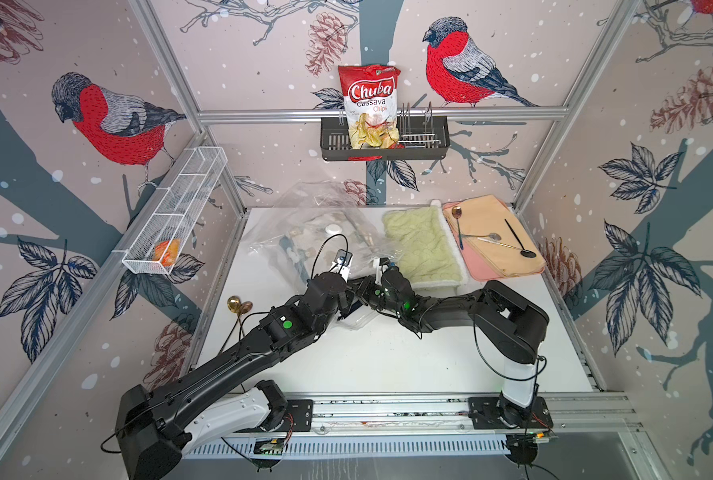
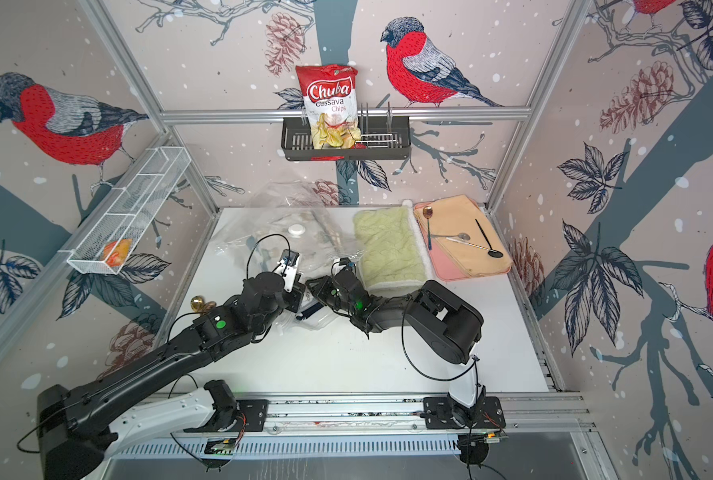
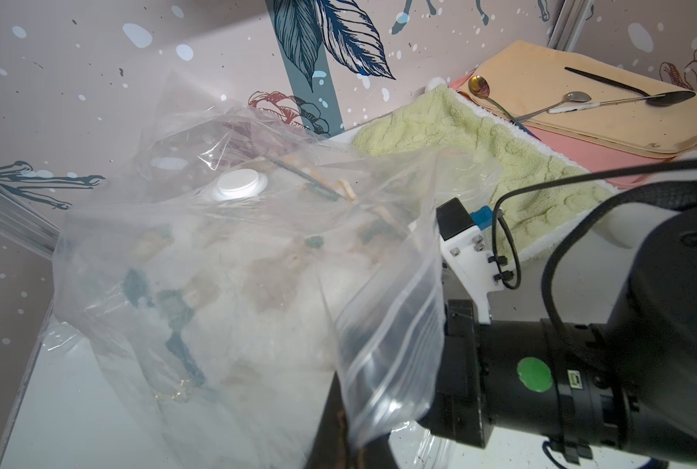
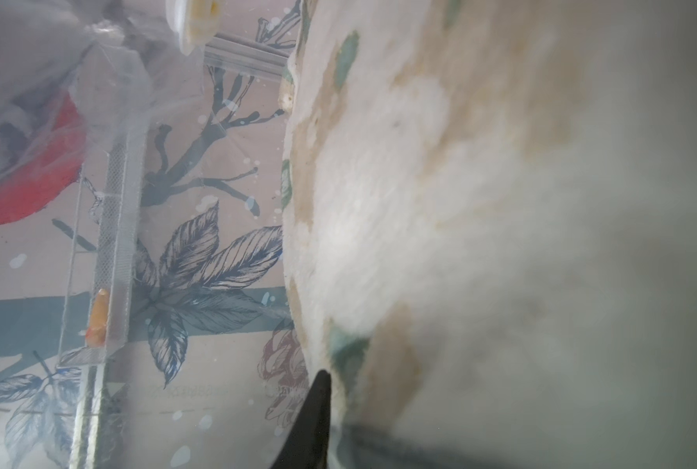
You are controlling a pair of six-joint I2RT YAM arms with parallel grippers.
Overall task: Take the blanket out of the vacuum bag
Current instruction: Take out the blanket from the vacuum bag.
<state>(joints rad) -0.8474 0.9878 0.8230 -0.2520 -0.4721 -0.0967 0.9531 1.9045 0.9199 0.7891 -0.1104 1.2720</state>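
The vacuum bag (image 1: 304, 232) lies crinkled at the back left of the table, clear plastic with a round white valve cap (image 3: 239, 184) on top. Inside it is the blanket (image 3: 237, 292), white fleece with green and tan patches. My left gripper (image 3: 350, 442) is shut on the bag's zip-strip mouth edge (image 3: 387, 345) and holds it lifted. My right gripper (image 4: 338, 410) reaches into the bag's mouth. One black finger (image 4: 318, 406) presses against a fold of the blanket (image 4: 419, 203), and the other finger is hidden behind that fold. In both top views the two wrists meet at the bag's mouth (image 2: 309, 299).
A green fleecy cloth (image 1: 423, 249) lies right of the bag. Beside it are pink and orange mats (image 1: 496, 241) with spoons on them. Gold spoons (image 1: 238, 305) lie at the table's left edge. A black rack (image 1: 383, 141) with a chips bag and a white mesh basket (image 1: 172, 216) hang on the walls.
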